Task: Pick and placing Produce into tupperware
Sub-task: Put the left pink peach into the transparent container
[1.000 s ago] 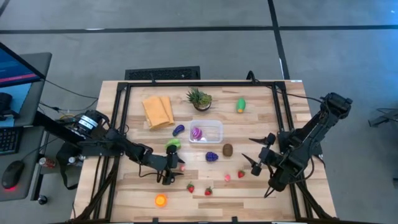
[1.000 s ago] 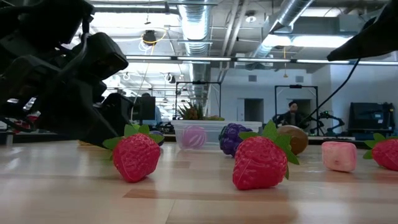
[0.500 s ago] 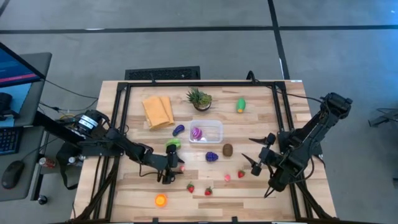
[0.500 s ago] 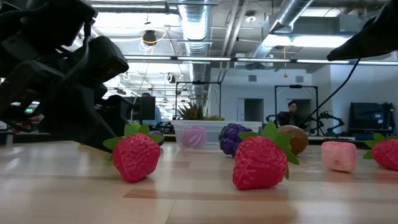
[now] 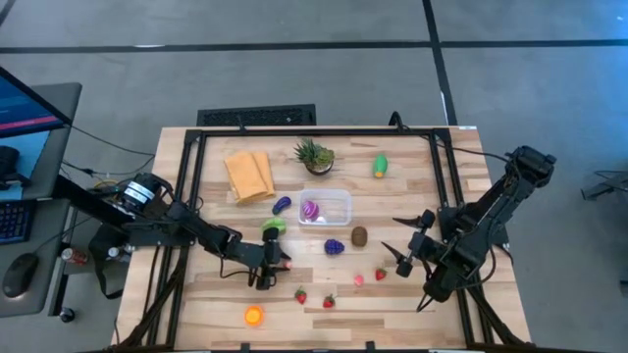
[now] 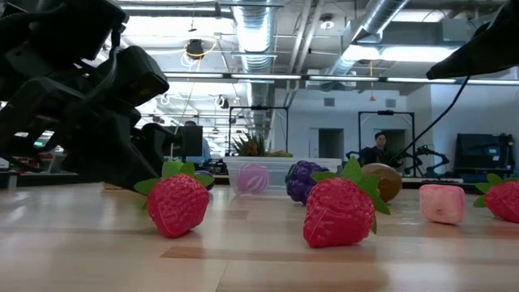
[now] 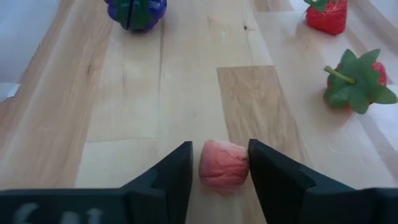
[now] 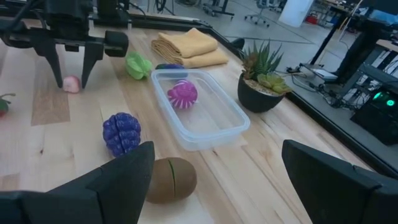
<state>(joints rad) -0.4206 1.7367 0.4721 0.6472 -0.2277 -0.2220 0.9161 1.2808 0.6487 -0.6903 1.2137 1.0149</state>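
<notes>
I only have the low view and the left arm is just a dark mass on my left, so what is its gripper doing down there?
Observer: The left gripper is at the table with a small pink piece between its fingers; the jaws are open around it, with slight gaps on both sides.
Operator: What's in the tupperware? I only see something pinkish through the wall.
Observer: One pink-purple ribbed piece lies in the tupperware; nothing else is inside.
Operator: And the right arm?
Observer: The right gripper hangs open on the table's right side, apart from the produce, facing the brown kiwi and the purple grapes.
</notes>
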